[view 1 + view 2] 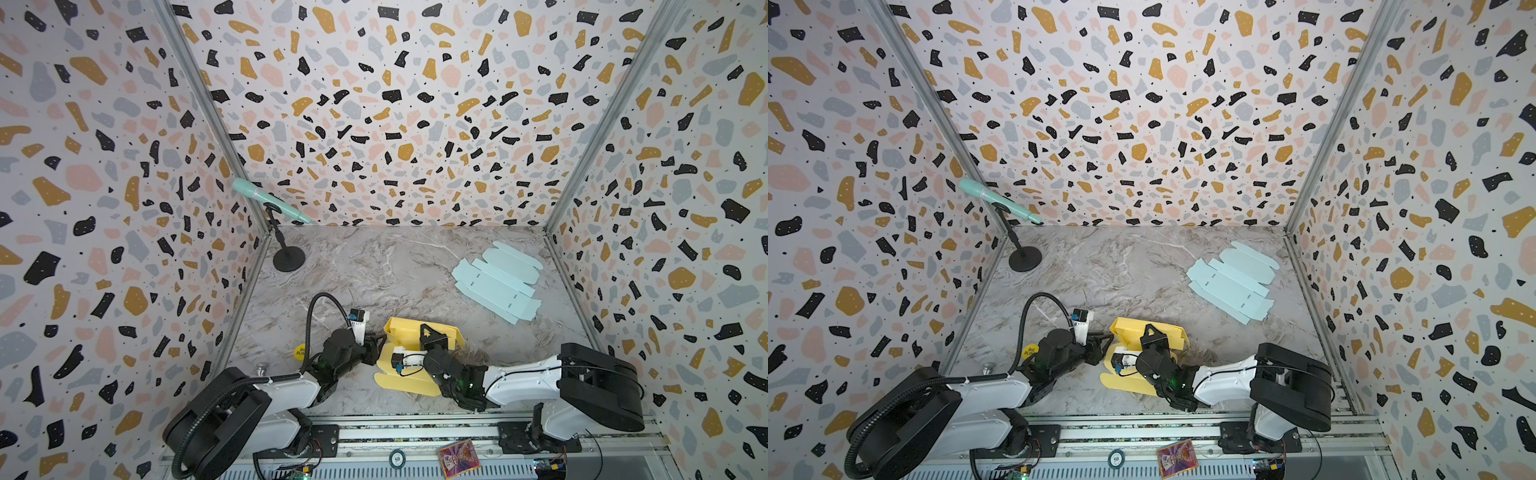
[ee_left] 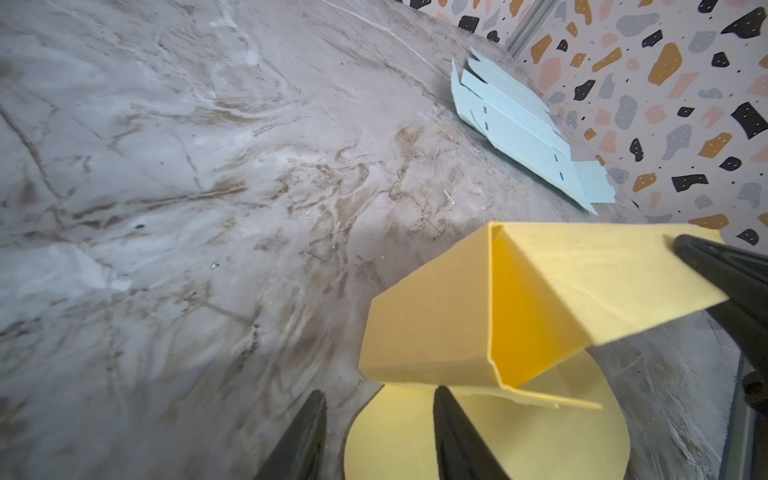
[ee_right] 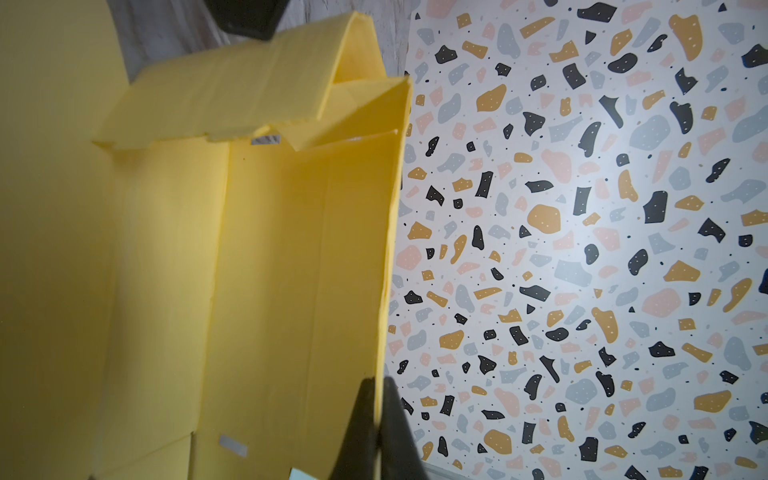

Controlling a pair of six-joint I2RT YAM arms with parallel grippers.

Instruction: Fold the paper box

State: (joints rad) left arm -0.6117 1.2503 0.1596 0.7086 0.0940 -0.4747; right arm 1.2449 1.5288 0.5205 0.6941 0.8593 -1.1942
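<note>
A yellow paper box, partly folded, lies near the table's front middle in both top views. My right gripper is shut on the top edge of its long upright wall. My left gripper is open at the box's left end, with nothing between its fingers. Its tips hover just short of the folded end wall, above the rounded flap lying flat on the table. The right gripper's black fingers show at the far end of the wall.
A flat light-blue box blank lies at the back right. A mint microphone on a black stand stands in the back left corner. A yellow round sticker sits by the left arm. Patterned walls enclose three sides.
</note>
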